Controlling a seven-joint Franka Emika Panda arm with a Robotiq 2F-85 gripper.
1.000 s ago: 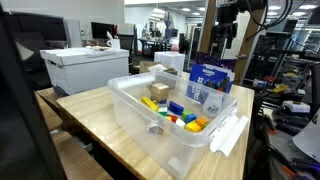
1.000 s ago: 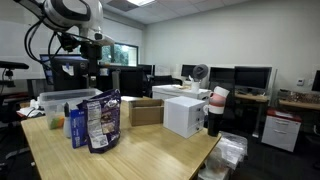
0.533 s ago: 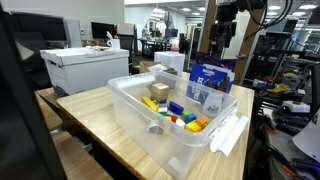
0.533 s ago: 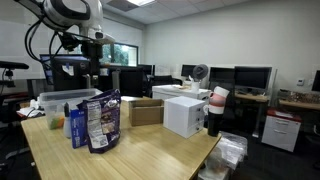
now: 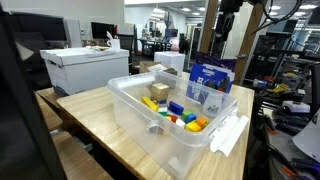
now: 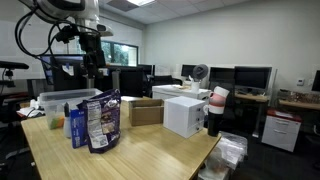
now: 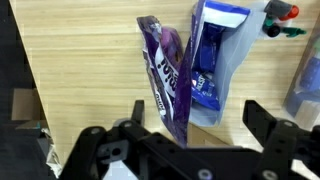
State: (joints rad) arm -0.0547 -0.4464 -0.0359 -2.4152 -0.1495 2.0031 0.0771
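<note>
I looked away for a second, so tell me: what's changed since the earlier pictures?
The gripper has risen a little, open and empty, above the purple bag and blue bag. Both bags, the clear bin of blocks and the white box stayed put.

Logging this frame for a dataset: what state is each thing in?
purple bag: upright
blue bag: upright, beside the purple bag
gripper: open, empty, above both bags
clear bin: uncovered, toy blocks inside
white box: closed
</note>
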